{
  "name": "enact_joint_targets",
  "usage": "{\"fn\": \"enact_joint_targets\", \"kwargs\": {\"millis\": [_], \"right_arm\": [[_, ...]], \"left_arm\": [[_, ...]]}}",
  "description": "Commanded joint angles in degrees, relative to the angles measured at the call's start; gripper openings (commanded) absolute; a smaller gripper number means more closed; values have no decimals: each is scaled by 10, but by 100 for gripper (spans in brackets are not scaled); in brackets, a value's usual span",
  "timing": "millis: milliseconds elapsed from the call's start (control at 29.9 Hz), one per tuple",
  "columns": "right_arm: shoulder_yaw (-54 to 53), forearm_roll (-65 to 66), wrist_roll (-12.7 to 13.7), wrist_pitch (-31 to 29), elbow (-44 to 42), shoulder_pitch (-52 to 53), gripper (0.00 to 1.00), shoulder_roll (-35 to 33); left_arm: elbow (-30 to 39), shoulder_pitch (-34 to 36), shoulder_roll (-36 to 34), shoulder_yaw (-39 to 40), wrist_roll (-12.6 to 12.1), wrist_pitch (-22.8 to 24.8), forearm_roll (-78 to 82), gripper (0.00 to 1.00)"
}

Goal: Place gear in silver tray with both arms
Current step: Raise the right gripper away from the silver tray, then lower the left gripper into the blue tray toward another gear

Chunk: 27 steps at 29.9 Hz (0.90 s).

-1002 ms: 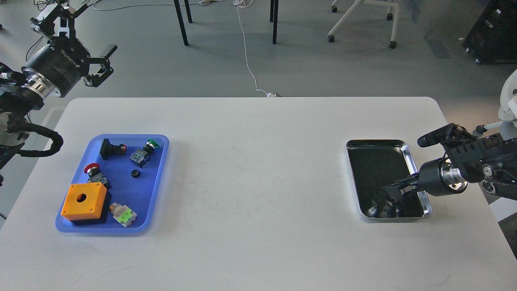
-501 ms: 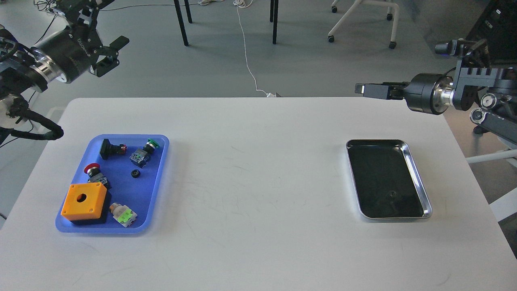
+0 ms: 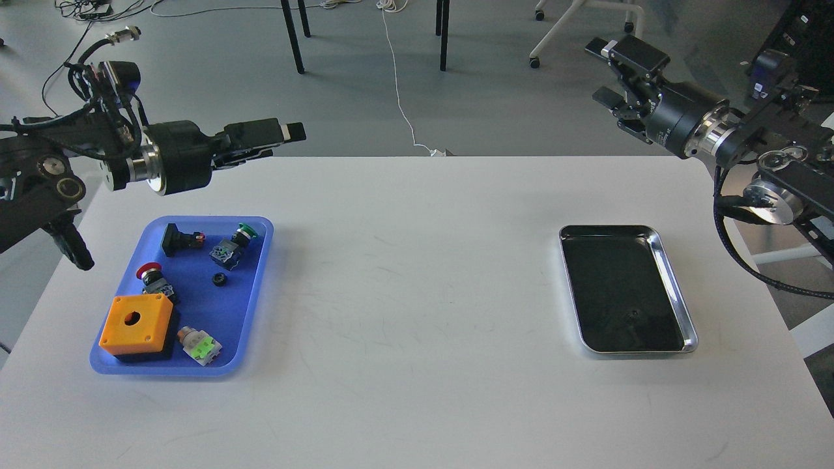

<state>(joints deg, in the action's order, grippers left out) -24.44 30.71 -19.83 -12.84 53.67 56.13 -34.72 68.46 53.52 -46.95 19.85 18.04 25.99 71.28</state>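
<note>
A small black gear (image 3: 219,279) lies in the blue tray (image 3: 257,286) at the left, among button switches. The silver tray (image 3: 671,280) sits at the right; a small dark round thing (image 3: 631,314) lies on its mirror bottom, too faint to name. My left gripper (image 3: 283,140) hangs above the table's far left edge, pointing right, fingers apart and empty. My right gripper (image 3: 603,71) is raised beyond the table's far right edge, well above and behind the silver tray, fingers apart and empty.
The blue tray also holds an orange box with a hole (image 3: 135,325), a red-capped button (image 3: 149,272), a green-capped button (image 3: 233,245), a black switch (image 3: 177,239) and a green-and-white part (image 3: 199,346). Chair legs and a white cable (image 3: 399,98) lie behind the white table (image 3: 404,293).
My right gripper has lifted out of the silver tray and risen up and back, leaving a small dark thing in the tray. My left gripper swung right and down toward the table's far edge.
</note>
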Motion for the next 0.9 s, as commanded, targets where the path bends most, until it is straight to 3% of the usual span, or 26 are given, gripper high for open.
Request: {"fn": "enact_joint_targets", "kwargs": {"millis": [0,134,267,535,568,869], "right_arm": [[-48,-125,0,-1,-5,-22,98,14],[-77,-236,1,-6,-20,-43,98,32],[-77,-266,1,-9,-18,-61,98,39],[-77,-266,1,-9,-16,-68,98,43],[-77,-266,1,-9,-15,-71,98,52],[-76,-265,1,-10,-14,-80,98,44]], "left_arm": [[19,-13,-12,-29,3,-11,132,97],[9,-30,-12,-67,6,-69,265,97],[-1,-54,-12,-116,6,-140,376,96],[-25,-58,-9,-135,6,-151,388,94],[-78,-66,-3,-147,8,-152,382,81],[-129,-70,-2,-153,33,-150,353,53]]}}
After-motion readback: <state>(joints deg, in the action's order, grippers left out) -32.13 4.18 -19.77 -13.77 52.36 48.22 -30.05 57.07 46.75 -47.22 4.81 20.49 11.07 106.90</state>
